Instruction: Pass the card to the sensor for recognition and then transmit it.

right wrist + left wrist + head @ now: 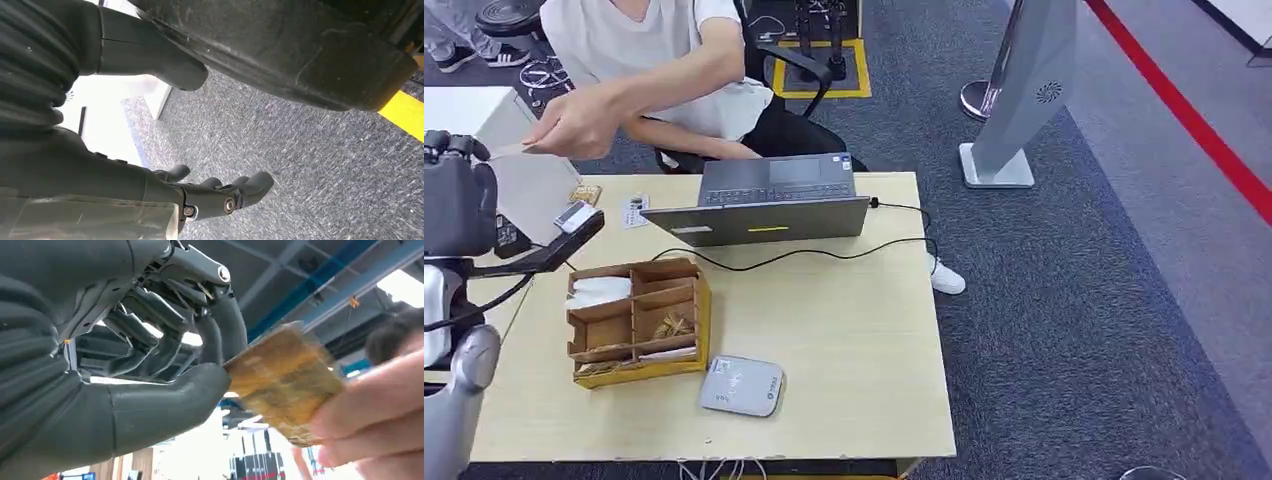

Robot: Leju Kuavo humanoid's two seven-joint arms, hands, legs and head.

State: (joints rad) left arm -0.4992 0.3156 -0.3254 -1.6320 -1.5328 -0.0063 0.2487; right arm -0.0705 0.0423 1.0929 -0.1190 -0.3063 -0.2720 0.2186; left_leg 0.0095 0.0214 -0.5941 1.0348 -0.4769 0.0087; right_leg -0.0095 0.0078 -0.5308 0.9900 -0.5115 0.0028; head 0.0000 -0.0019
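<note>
— Left wrist view: is the golden-brown rectangular card (285, 377) held?
— Yes. The left hand (165, 365) pinches one edge between thumb and fingers; a person's hand (372, 410) grips the opposite edge, raised beside the light wooden table (844, 330).
— And the right hand (220, 192)?
— Hanging above grey carpet (310, 155), fingers apart, nothing in it.

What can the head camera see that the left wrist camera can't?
Only the head view shows the table, the laptop, the cardboard tray and the white card reader. Only the left wrist view shows up close the thumb and a finger pinching the yellowish card, plus the ceiling. Both show the left hand meeting the person's hand.
</note>
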